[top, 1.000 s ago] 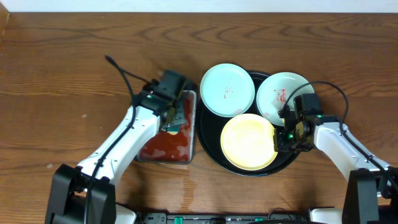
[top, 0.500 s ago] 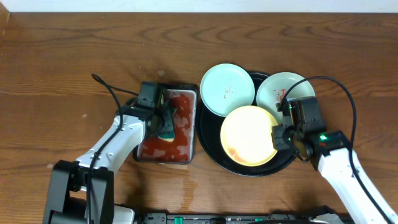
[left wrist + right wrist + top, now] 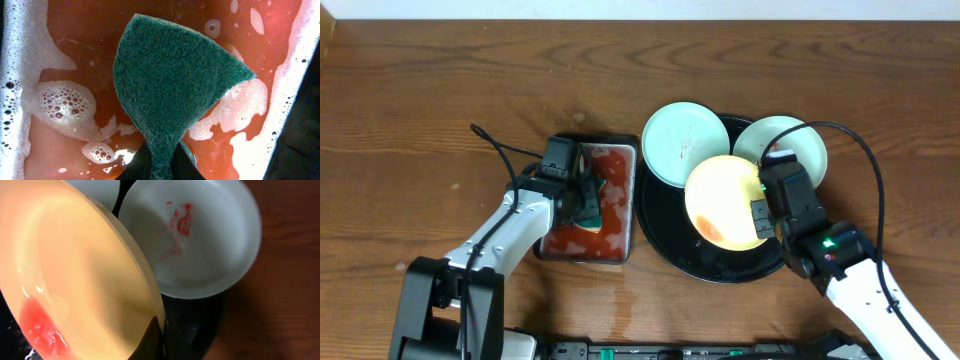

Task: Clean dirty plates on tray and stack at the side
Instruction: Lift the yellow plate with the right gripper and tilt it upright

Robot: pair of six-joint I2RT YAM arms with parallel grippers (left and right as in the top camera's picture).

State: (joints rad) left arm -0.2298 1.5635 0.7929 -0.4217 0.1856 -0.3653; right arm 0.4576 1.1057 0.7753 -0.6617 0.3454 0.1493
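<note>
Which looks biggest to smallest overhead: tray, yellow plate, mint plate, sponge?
1. tray
2. yellow plate and mint plate: they look alike, and the yellow one is held tilted, nearer the camera, so unranked
3. sponge

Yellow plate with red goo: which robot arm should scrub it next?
Left. The left end effector pinches the green sponge in the soapy red tray, ready to wipe. The right end effector is holding the yellow plate tilted above the black tray.
</note>
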